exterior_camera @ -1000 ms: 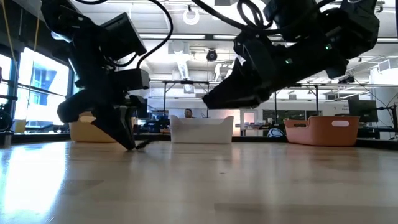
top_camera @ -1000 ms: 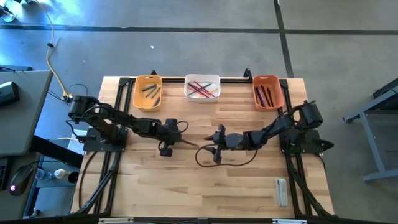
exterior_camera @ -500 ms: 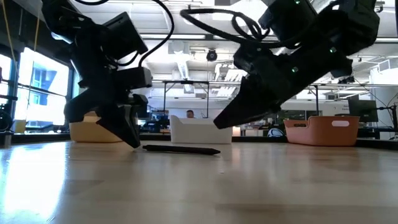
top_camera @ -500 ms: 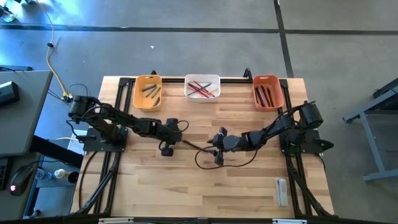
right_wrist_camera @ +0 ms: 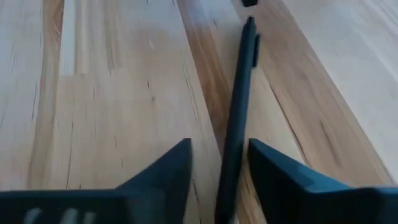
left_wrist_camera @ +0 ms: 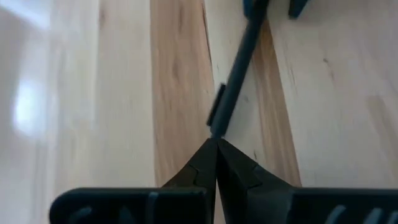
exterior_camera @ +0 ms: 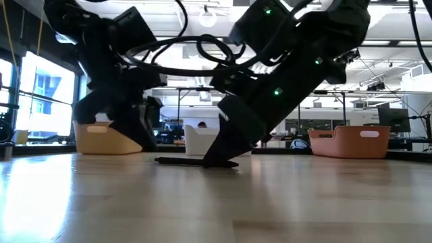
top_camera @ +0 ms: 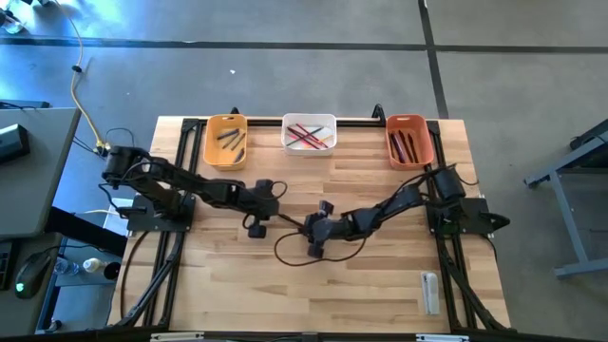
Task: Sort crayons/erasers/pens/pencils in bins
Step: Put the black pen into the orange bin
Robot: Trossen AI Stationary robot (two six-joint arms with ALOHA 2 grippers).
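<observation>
Pen: a dark pen [top_camera: 290,222] lies flat on the table [top_camera: 380,285], short of the white bin [top_camera: 309,133], between our two grippers.
Left gripper [top_camera: 256,226]: jaws together, tips just off the pen's near end; half a second ago it stood at the same end.
Right gripper [top_camera: 312,236]: it has come down onto the pen's other end, jaws apart astride the shaft.
Meaning: we judge a handover under way, with pickup still ahead.

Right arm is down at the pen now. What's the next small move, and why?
Probably close the right gripper: its jaws stand open with the black pen lying flat on the table between them. The left gripper is shut at the pen's other end, so back it off first.
</observation>
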